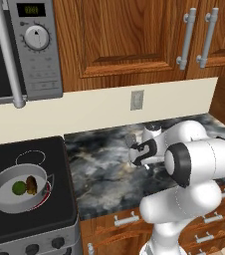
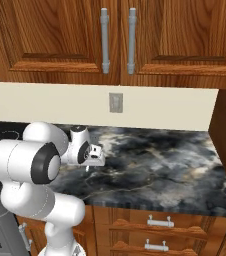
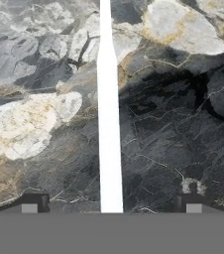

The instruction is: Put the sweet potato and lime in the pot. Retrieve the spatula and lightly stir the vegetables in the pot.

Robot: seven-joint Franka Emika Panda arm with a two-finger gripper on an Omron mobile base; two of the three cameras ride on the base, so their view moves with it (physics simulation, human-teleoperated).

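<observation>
spatula [image 3: 108, 124]: flat white, long | lying on marble counter [image 3: 173, 124]

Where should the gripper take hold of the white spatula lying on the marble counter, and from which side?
Grip the spatula on its long, slender handle, coming straight down from above. It lies flat on the counter and, in the hand view, runs lengthwise between the open gripper fingertips, so closing across its narrow width looks most secure. The handle is even and narrow there, while it tapers further up.
</observation>
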